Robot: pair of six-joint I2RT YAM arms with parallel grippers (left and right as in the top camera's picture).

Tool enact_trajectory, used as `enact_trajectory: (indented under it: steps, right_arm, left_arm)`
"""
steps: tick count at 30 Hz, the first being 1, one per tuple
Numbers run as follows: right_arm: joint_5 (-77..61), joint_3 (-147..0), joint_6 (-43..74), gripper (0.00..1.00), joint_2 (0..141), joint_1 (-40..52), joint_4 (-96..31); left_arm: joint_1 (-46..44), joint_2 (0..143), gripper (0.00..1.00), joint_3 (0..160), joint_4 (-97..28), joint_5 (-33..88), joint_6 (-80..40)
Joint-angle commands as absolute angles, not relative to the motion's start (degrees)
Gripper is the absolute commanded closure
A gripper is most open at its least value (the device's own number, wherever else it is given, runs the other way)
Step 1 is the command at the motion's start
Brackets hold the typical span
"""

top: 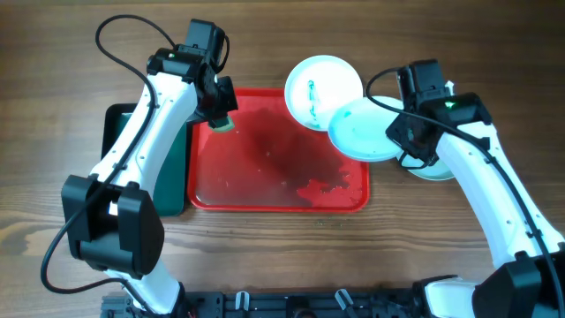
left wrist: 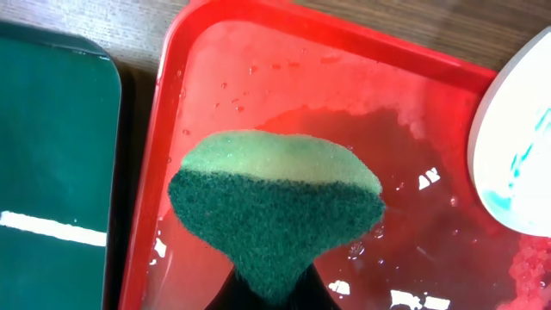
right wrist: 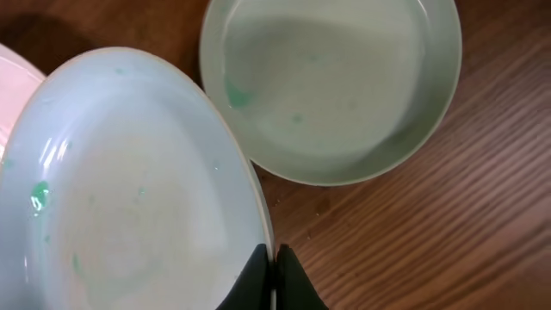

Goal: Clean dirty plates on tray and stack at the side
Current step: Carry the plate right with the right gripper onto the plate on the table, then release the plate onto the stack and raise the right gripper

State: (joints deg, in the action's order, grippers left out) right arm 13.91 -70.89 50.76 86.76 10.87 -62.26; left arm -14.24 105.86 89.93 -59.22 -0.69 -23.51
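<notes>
Left hand (top: 220, 115) clamps sponge (left wrist: 275, 202) over tray (top: 256, 159) corner. Right hand (right wrist: 274, 277) pinches plate (right wrist: 129, 198) rim, beside second plate (right wrist: 336, 86) on desk (right wrist: 430, 241).

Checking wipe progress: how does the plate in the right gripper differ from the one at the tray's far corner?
The corner plate carries a clear teal streak; the held plate shows only faint green specks. The corner plate lies ungripped across the tray rim; the held plate is pinched at its edge by the right gripper and overlaps the corner plate. Both are round, white, similar in size.
</notes>
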Motion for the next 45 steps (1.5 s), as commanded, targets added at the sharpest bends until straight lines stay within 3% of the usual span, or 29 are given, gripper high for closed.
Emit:
enact_trajectory:
  steps: [1, 13, 22, 29, 31, 34, 40, 45]
  right_arm:
    - [20.0, -70.5, 55.9, 0.96, 85.5, 10.7, -66.4]
    - [29.7, -63.7, 59.8, 0.96, 76.5, 6.9, -69.0]
    - [28.8, -52.3, 51.4, 0.96, 76.4, -6.4, -49.2]
    - [15.6, -46.4, 38.2, 0.94, 76.7, -7.8, -36.9]
    - [11.8, -46.4, 32.5, 0.68, 76.7, -7.8, -35.0]
    - [10.9, -46.4, 31.5, 0.49, 76.7, -7.7, -35.4]
    - [10.3, -51.2, 29.2, 0.47, 76.6, -3.3, -43.2]
    - [0.1, -60.4, 25.4, 0.42, 76.9, 8.3, -45.5]
  left_arm:
    - [-14.1, 105.8, 0.96, 89.6, -58.6, 0.0, -24.4]
    - [-14.1, 105.8, 0.96, 89.6, -57.9, 0.0, -24.4]
    - [-14.1, 105.8, 0.96, 89.6, -57.9, 0.0, -24.4]
    - [-14.1, 105.8, 0.96, 89.6, -57.9, 0.0, -24.5]
    - [-14.1, 105.8, 0.96, 89.6, -57.9, 0.0, -24.5]
    - [-14.1, 105.8, 0.96, 89.6, -57.9, 0.0, -24.5]
    - [-14.1, 105.8, 0.96, 89.6, -57.8, 0.0, -24.5]
    - [-14.1, 105.8, 0.96, 89.6, -57.8, 0.0, -24.5]
